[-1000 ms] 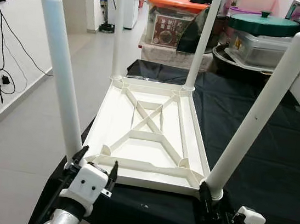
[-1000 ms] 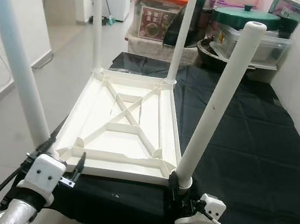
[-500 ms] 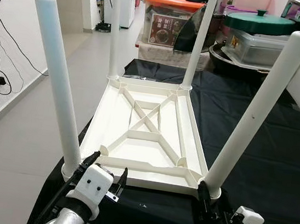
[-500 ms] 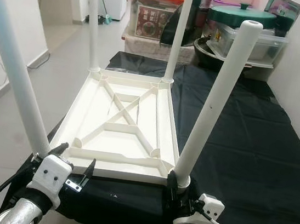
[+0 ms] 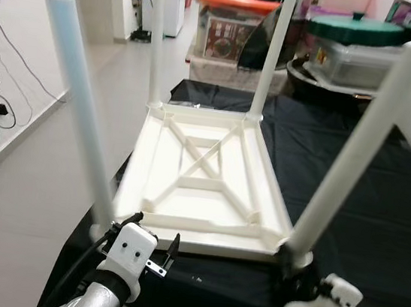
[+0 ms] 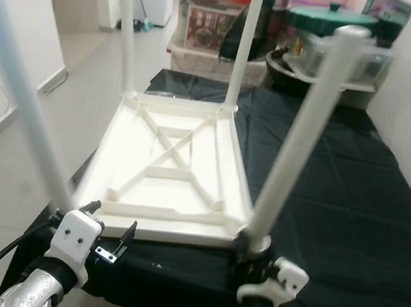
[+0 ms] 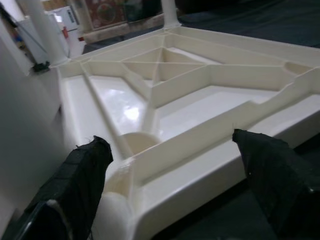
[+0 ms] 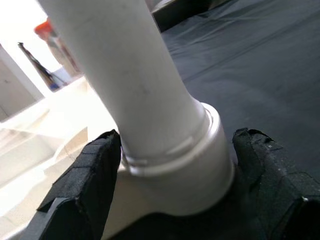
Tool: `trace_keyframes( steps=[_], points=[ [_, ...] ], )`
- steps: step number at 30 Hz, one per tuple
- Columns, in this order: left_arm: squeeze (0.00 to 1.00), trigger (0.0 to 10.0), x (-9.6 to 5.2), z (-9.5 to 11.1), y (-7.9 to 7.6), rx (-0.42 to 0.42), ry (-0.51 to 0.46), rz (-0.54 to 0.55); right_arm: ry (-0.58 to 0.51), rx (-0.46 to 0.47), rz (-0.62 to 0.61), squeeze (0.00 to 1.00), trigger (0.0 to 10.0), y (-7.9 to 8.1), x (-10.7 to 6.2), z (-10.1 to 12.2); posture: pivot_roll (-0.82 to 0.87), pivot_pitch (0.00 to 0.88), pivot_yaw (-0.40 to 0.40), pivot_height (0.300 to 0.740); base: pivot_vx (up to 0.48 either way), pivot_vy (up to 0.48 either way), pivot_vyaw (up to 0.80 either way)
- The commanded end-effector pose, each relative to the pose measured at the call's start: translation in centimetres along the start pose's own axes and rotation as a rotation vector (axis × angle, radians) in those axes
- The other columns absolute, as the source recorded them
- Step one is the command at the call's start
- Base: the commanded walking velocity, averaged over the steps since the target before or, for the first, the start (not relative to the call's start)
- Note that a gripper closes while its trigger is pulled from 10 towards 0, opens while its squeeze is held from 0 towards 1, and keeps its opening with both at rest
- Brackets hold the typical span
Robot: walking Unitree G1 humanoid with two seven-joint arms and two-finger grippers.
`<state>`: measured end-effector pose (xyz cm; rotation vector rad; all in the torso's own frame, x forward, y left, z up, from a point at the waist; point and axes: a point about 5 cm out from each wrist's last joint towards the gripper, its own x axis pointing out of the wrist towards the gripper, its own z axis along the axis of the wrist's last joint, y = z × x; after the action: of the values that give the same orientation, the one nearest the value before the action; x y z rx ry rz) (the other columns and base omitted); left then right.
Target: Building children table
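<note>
Two tools sit nearest us, at the front edge of the upturned children's table point(image 5: 202, 176). We see the left tool point(image 5: 141, 237) at the table's near left corner, its fingers point(image 7: 82, 172) spread wide, one beside the corner socket and the other out along the front rim, gripping nothing. The right tool point(image 6: 253, 252) is at the near right corner; in its wrist view the fingers point(image 8: 87, 172) stand wide apart on either side of the collar at the foot of the near right leg point(image 5: 362, 144), so we note it open around that leg.

The white plastic table lies top-down on a black cloth point(image 5: 365, 205) over a low surface, its ribbed underside with an X-shaped brace facing up. All four legs stand up from the corner sockets: the near left leg point(image 5: 79, 103) leans slightly outward, the near right one likewise, and the far left leg point(image 5: 157, 37) and far right leg point(image 5: 272, 52) stand straighter.

Beyond the table we see a storage box with an orange lid point(image 5: 241, 1), a green-lidded container point(image 5: 358, 30) and a tiled floor point(image 5: 28, 176) running down the left.
</note>
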<state>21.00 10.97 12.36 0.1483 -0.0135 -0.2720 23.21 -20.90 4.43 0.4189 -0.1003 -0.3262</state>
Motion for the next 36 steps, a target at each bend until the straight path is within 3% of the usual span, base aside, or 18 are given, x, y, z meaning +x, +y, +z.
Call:
trace_keyframes(
  steps=[1, 13, 27, 36],
  points=[
    [0.0, 10.0, 0.1, -0.7, 0.1, -0.012, 0.037, 0.002, -0.071, -0.359, 0.409, 0.0, 10.0, 10.5, 5.0, 5.2, 0.12, 0.0, -0.029, 0.74, 0.0, 0.0, 0.0],
    [0.0, 10.0, 0.2, -0.8, 0.0, -0.011, 0.039, -0.005, -0.081, -0.365, 0.4, 0.0, 10.0, 10.8, 4.9, 5.3, 0.12, 0.0, -0.03, 0.74, 0.0, 0.0, 0.0],
    [0.0, 10.0, 0.4, -0.9, 0.0, -0.001, 0.038, -0.014, -0.116, -0.432, 0.456, 0.0, 10.0, 11.1, 2.9, 5.3, 0.11, 0.0, -0.029, 0.74, 0.0, 0.0, 0.0],
    [0.0, 10.0, 0.5, -0.9, -0.1, 0.002, 0.034, -0.012, -0.107, -0.432, 0.451, 0.0, 10.0, 11.1, 2.9, 5.1, 0.11, 0.0, -0.032, 0.74, 0.0, 0.0, 0.0]
  ],
)
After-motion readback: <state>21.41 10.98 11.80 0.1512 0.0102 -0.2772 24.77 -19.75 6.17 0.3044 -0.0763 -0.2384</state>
